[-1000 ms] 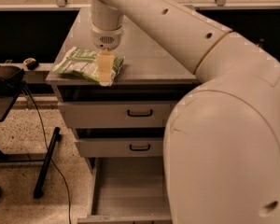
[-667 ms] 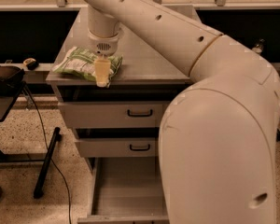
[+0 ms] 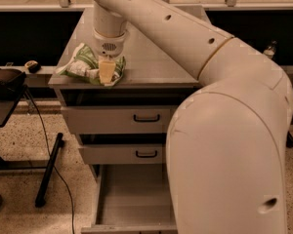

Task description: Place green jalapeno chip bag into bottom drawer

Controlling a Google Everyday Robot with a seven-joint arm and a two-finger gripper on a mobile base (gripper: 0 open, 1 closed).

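- pincer (image 3: 106, 72) was down on green jalapeno chip bag (image 3: 80, 65) at front-left edge of desk (image 3: 146, 69); couldn't tell grip state.
- bottom drawer (image 3: 132, 194) was open; lift and transfer remained.

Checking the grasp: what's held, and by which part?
Cannot tell: the gripper sits at the right end of the green jalapeno chip bag, atop the cabinet.

— How was the light?
— Warm, yellowish, from overhead. The gripper (image 3: 106, 73), low on the green jalapeno chip bag (image 3: 81, 65), was well lit; the bottom drawer (image 3: 136, 194) lay dimmer, with shadow under the cabinet top (image 3: 156, 62).
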